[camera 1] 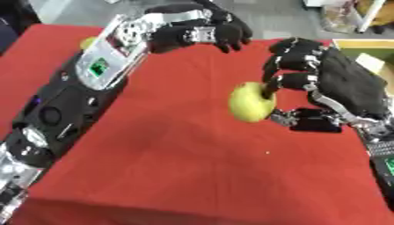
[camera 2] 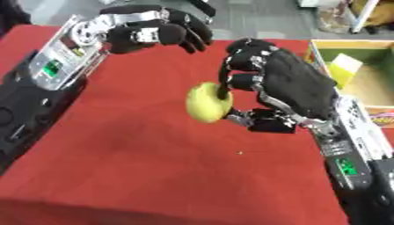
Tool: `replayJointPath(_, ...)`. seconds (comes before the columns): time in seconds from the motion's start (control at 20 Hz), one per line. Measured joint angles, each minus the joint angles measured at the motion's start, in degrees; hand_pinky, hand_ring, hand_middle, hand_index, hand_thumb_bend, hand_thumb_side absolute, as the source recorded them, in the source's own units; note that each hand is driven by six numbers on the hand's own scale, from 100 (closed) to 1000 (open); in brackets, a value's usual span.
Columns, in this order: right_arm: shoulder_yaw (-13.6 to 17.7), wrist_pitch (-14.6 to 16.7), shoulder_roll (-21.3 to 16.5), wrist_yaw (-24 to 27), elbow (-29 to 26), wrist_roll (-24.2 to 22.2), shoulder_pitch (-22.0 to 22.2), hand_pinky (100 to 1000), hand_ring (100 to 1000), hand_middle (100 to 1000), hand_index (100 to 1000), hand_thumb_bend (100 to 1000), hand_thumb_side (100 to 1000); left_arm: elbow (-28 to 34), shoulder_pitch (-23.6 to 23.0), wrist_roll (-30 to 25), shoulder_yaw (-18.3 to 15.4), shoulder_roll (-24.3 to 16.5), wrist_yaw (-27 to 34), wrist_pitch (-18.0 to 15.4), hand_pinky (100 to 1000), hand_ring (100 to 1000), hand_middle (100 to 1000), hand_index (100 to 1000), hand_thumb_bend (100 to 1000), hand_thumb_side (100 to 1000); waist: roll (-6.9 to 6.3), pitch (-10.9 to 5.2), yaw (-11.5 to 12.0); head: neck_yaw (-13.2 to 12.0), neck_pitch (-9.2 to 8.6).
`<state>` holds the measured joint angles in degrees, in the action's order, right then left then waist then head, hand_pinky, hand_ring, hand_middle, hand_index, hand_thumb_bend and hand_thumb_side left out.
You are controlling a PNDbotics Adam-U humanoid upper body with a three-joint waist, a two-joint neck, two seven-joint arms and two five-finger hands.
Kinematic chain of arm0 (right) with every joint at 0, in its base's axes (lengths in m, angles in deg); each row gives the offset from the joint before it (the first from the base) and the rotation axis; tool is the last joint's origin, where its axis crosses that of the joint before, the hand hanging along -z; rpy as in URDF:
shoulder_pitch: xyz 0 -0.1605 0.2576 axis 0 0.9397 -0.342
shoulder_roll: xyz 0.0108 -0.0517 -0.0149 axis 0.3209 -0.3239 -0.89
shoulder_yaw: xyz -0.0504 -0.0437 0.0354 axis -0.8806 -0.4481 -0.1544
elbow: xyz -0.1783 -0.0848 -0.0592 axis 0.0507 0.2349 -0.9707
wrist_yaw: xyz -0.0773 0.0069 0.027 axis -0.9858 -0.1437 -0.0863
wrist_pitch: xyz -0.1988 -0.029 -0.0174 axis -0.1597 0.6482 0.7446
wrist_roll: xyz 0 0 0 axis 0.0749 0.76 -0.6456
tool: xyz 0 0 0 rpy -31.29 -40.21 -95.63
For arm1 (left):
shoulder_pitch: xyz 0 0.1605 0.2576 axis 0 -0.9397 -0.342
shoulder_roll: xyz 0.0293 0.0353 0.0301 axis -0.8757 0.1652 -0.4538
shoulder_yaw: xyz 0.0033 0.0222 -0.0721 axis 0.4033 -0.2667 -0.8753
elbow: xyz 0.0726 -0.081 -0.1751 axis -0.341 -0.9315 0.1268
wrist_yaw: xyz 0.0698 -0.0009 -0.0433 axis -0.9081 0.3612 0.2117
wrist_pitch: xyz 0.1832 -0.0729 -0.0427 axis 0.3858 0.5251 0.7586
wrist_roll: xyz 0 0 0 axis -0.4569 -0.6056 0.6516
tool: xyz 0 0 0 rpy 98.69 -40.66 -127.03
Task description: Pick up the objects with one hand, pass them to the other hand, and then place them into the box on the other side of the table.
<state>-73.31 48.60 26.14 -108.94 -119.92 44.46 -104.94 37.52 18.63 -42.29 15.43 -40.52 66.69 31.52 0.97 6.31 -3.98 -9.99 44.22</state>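
A yellow-green round fruit [camera 1: 250, 102] hangs above the red table [camera 1: 177, 158], near its middle. My right hand [camera 2: 291, 84] is shut on it, with fingers over its top right side and the thumb under it. My left hand [camera 1: 196, 30] hovers up and to the left of the fruit, apart from it. Its fingers droop loosely and hold nothing. The printed cardboard box [camera 2: 355, 43] stands at the table's right edge, behind my right hand.
A pale yellow item [camera 2: 343, 68] lies in the box. Another small yellow-green thing [camera 1: 87, 42] peeks out behind my left forearm at the far left. My left arm [camera 1: 69, 101] stretches across the table's left side.
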Motion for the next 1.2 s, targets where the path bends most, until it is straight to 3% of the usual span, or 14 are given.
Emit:
replayJointPath(0.3,0.7,-0.7,-0.4,-0.6,0.0,0.6,0.1,757,619,517,324,321,100,-0.7,-3.6,4.5,-4.3,-3.2,0.7,-0.6,857,810,770,835,707,799,0.00,0.00,0.1,0.2,0.00)
replayJointPath(0.5,2.3,-2.5,-2.7,-0.9,0.1,1.9,-0.5,757,621,520,327,349,100,1.1,-7.6,6.9,-7.3,-6.2,2.2,-1.1,848,801,761,831,685,792,0.00,0.00,0.3,0.8,0.00)
replayJointPath(0.6,3.4,-4.0,-4.9,-0.7,0.5,2.8,-1.1,754,617,514,327,317,100,2.4,-10.0,8.1,-9.1,-7.3,2.7,-1.4,843,796,756,828,670,786,0.00,0.00,0.6,1.5,0.00)
replayJointPath(0.7,4.6,-5.9,-7.8,0.3,1.5,3.8,-1.7,742,606,497,323,219,100,3.9,-12.4,9.6,-10.9,-8.0,3.0,-1.6,839,790,750,823,652,778,0.00,0.00,1.0,2.3,0.00)
replayJointPath(0.95,7.9,-11.5,-15.6,5.6,9.2,6.6,-3.0,727,590,480,318,106,100,7.4,-18.4,13.2,-14.9,-8.6,2.9,-1.8,829,776,736,817,627,767,0.00,0.00,1.8,4.8,0.00)
replayJointPath(1.2,11.4,-15.8,-21.7,7.8,20.7,9.8,-5.3,721,582,473,323,100,100,10.3,-24.4,16.0,-18.5,-8.0,2.5,-1.6,824,766,725,812,619,755,0.00,0.00,2.6,7.3,0.01)
